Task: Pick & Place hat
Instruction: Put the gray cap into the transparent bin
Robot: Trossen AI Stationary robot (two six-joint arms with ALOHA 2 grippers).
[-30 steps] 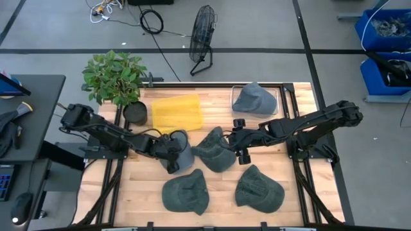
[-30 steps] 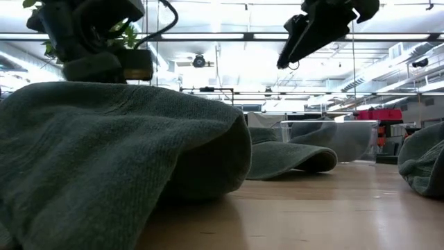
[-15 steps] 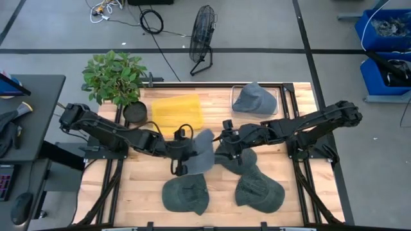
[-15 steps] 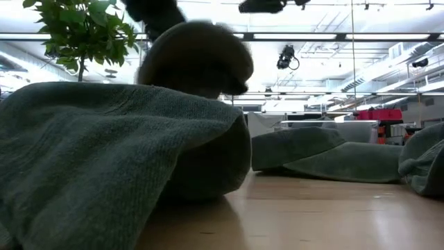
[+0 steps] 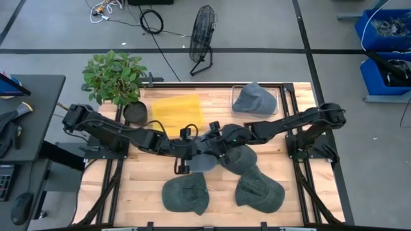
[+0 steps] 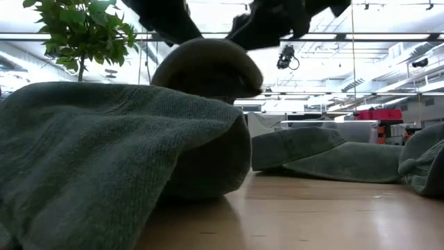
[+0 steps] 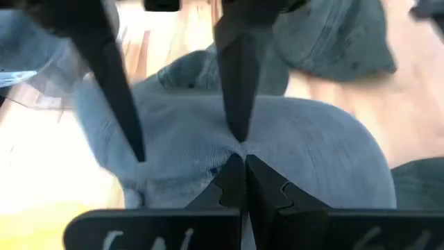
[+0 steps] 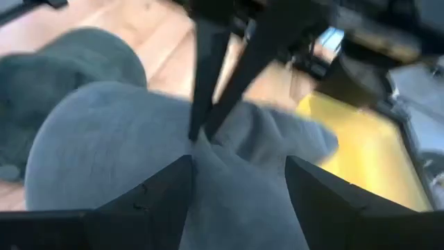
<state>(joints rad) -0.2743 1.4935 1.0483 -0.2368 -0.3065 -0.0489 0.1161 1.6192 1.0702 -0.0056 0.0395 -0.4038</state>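
Note:
A blue-grey hat hangs above the middle of the table, between my two grippers; in the low view the hat is clear of the wood. My left gripper reaches in from the table's left and is shut on the hat's crown. My right gripper comes from the right and is open. In the left wrist view the right gripper stands with one finger on each side of a ridge of the crown. The hat fills the lower middle of the right wrist view. My left gripper pinches a small pucker of crown cloth between its two fingers, slanting in from the table's left. The hat is lifted clear and bulges out beyond the fingertips. My right gripper's fingertips are at the crown; whether they touch it I cannot tell.
Three dark green hats lie on the table: one right of the held hat, two near the front edge. A yellow tray, a clear bin with a grey hat and a potted plant line the far side.
My left gripper has carried the hat toward the table's right, and the hat is now raised above the wood in the low view. My right gripper has moved left from over the dark green hat to the held hat's crown.

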